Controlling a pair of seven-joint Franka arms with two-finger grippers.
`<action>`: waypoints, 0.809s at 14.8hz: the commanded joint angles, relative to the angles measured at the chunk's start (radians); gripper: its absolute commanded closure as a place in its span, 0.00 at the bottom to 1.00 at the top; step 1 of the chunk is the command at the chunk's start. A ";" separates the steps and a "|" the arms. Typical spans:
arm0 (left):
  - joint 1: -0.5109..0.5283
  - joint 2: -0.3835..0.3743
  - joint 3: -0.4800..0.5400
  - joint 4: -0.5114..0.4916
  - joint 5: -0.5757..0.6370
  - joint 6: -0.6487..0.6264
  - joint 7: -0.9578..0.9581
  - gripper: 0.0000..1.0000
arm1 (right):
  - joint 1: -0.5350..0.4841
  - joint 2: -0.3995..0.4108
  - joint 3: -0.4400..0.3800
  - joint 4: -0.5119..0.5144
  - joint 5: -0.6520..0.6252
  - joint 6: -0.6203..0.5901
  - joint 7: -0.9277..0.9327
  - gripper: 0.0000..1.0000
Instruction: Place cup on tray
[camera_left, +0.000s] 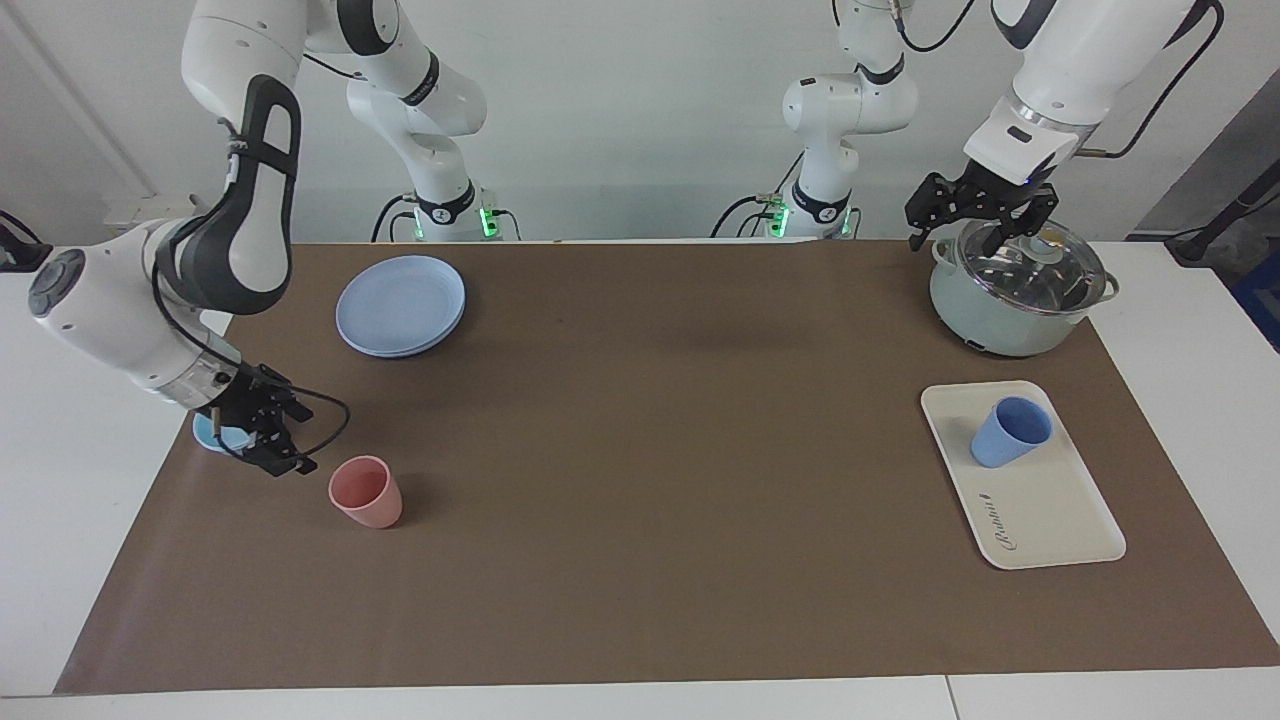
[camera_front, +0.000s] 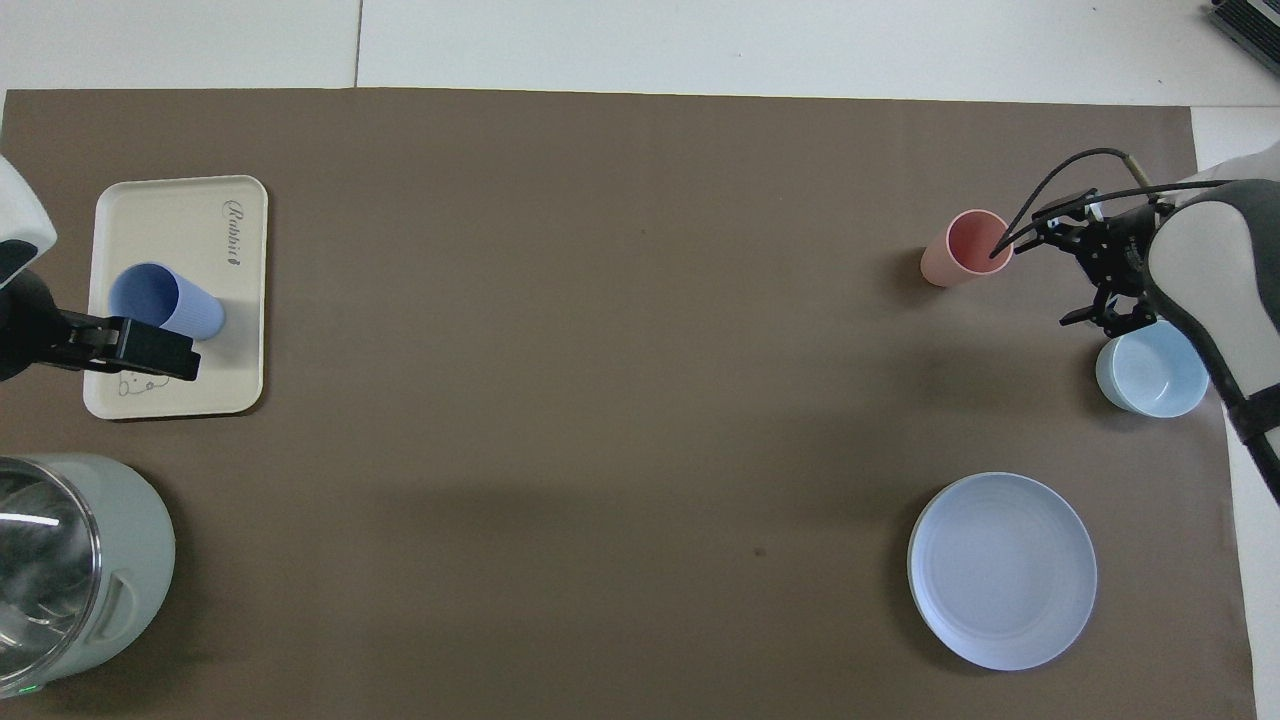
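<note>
now the small blue cup (camera_left: 1010, 431) stands upright on the tray (camera_left: 1050, 510), apart from the left gripper (camera_left: 975, 212), fingers spread empty high above the table.

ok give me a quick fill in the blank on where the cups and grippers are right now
1. The blue cup stands on the cream ____.
2. The left gripper hangs near the blue ____.
3. The right gripper is between the light-blue bowl and the ____ cup.
4. The round blue plate lies ____ to the robots than the bowl.

Missing words: tray; cup; pink; nearer
</note>
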 joint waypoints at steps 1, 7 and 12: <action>0.012 -0.049 -0.002 -0.063 0.018 0.035 0.017 0.00 | 0.056 -0.045 -0.001 -0.030 -0.105 -0.036 -0.213 0.00; 0.013 -0.034 -0.007 -0.005 0.057 0.004 0.017 0.00 | 0.161 -0.116 0.006 -0.035 -0.261 -0.107 -0.418 0.00; 0.011 -0.029 -0.019 0.000 0.044 0.000 -0.020 0.00 | 0.174 -0.283 0.012 -0.068 -0.266 -0.196 -0.492 0.00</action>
